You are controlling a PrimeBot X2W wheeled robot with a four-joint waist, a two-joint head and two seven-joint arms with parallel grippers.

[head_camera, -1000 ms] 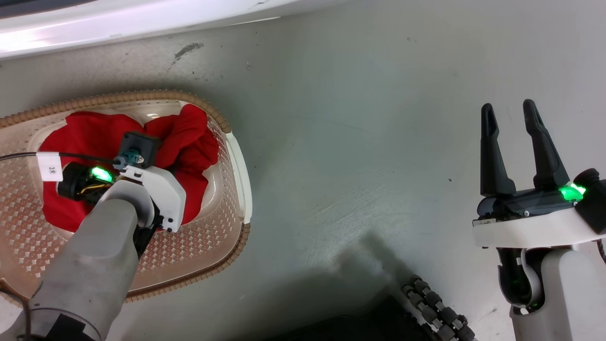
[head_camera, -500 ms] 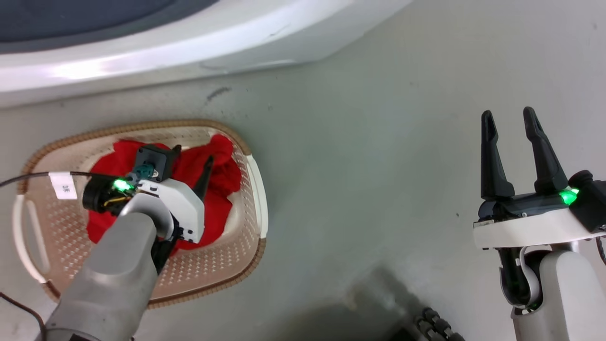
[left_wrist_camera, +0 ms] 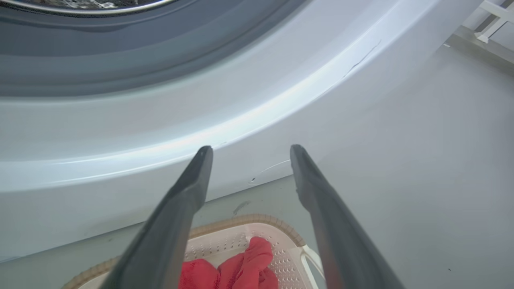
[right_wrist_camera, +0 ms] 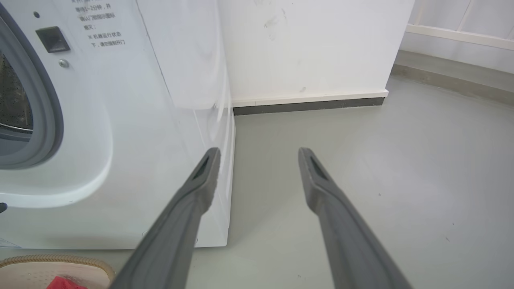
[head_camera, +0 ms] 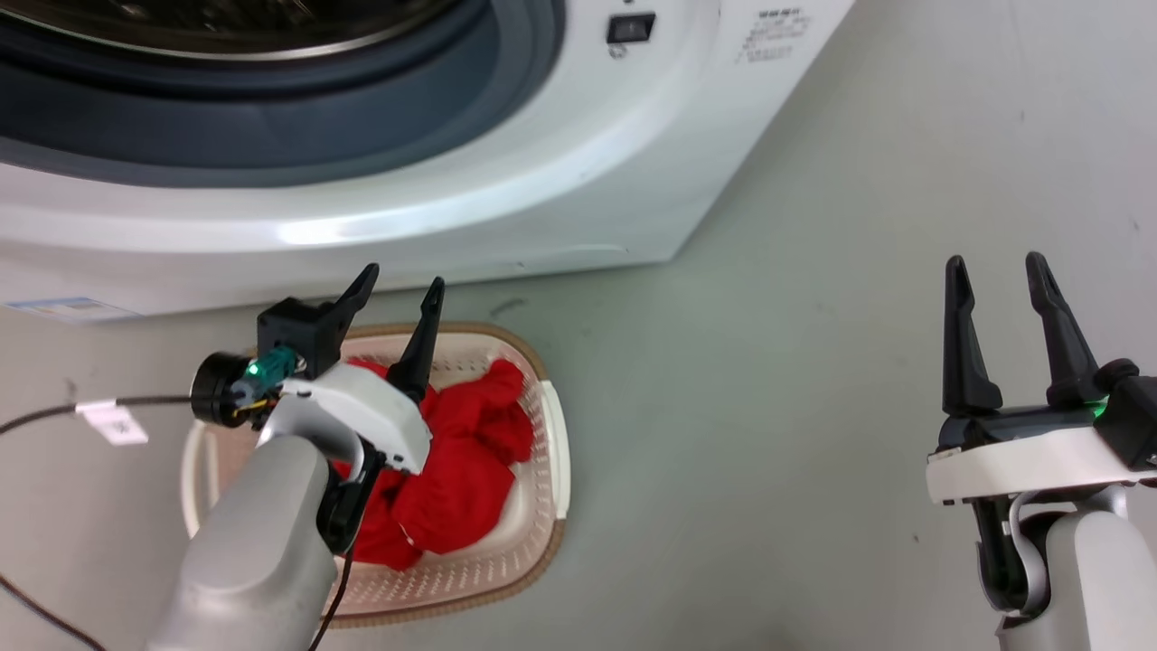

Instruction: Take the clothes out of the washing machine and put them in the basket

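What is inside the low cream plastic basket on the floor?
Crumpled bright red fabric clothes lie inside the cream plastic basket, on its perforated bottom. The pale left forearm covers the basket's left part, so anything there is hidden.

Left arm: the pale grey forearm (head_camera: 249,551) extends from the lower left of the head view, with the wrist bent forward. The left gripper (head_camera: 403,277) points up and away, its two dark fingers spread apart (a green indicator (head_camera: 257,369) glows at the wrist). Right arm: the right gripper (head_camera: 994,259) stands upright at the lower right, fingers likewise spread, above a white wrist housing (head_camera: 1012,461).
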